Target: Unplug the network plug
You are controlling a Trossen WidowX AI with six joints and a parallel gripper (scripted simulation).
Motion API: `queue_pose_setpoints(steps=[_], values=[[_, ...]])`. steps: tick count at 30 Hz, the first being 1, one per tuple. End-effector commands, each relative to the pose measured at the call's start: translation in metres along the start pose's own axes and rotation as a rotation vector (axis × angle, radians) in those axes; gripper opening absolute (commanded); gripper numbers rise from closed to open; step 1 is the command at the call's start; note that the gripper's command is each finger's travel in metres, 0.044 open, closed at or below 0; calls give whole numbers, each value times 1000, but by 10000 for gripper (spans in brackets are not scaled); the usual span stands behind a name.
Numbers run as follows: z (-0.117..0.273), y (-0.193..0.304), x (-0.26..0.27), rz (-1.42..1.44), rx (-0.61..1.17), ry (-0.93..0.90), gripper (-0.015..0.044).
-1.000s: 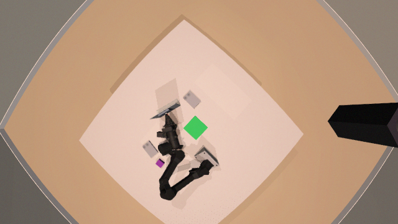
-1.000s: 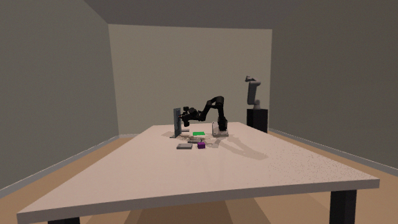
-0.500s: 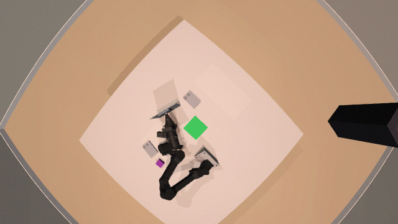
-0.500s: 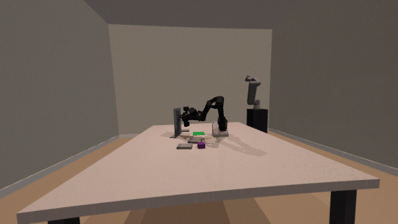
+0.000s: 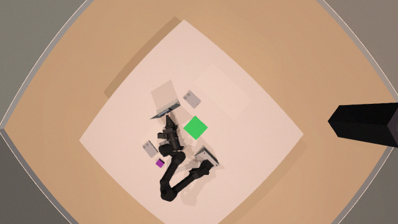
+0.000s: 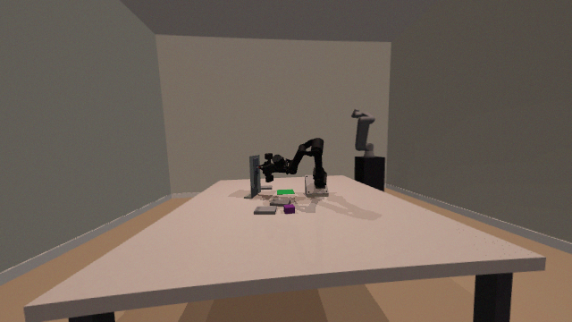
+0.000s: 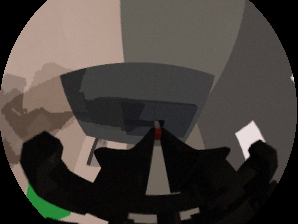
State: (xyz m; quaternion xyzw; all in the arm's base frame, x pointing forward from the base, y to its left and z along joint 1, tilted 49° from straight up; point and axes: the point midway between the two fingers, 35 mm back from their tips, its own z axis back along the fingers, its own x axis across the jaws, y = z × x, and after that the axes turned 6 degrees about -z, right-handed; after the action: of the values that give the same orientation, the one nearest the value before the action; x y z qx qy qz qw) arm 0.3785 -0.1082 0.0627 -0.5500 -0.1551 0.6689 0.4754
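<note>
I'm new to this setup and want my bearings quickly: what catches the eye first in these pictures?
The bright green marked square stands out on the pale table, just beside the black robot arm. The arm stretches to the upright grey panel, its gripper shut on the small network plug at the panel's face. A little purple cube sits near the arm's elbow, next to a flat grey plate.

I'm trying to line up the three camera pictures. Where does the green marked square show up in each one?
Top: the green square sits near the middle, just right of the hand.
Exterior: a thin green strip on the table, between the upright panel and the arm's base.
Wrist: only a green sliver at the lower left edge, mostly hidden behind the fingers.
Shared landmark: the upright panel, which the hand faces in all three.
</note>
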Motion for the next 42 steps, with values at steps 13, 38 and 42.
queue_pose_setpoints(steps=[13, 38, 42], values=[[10, 3, 0, -4, 0, -2, 0], [25, 8, 0, -4, 1, -3, 0], [27, 9, 0, -4, 1, -3, 0]])
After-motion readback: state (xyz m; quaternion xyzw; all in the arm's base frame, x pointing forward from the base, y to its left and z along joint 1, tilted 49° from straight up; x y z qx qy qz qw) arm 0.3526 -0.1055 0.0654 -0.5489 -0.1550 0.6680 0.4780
